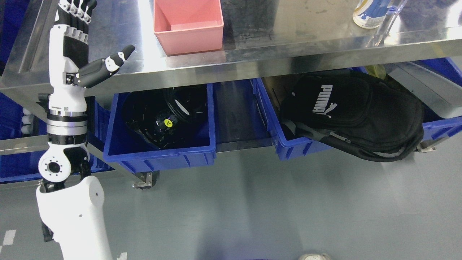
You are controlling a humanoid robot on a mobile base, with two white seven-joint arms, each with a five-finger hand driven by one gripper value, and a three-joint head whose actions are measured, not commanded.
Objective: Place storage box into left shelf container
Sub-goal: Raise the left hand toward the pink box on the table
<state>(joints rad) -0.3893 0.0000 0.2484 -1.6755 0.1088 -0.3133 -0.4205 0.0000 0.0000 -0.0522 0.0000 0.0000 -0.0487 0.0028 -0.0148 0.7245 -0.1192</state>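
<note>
A pink open storage box (187, 25) stands on the steel shelf top (288, 39), near its front edge. Below it, on the lower shelf, is the left blue container (158, 153), holding a black object with a yellow sticker (164, 115). My left hand (85, 43) is raised upright at the shelf's left front edge, well left of the pink box. Its fingers (75, 7) are straight and the thumb (108, 65) sticks out to the right; it holds nothing. The right arm is out of view.
A second blue container (285, 144) on the right holds a black Puma backpack (357, 112) that hangs over its front. A bottle (371, 12) stands at the top right of the shelf. Grey floor (252, 206) lies in front.
</note>
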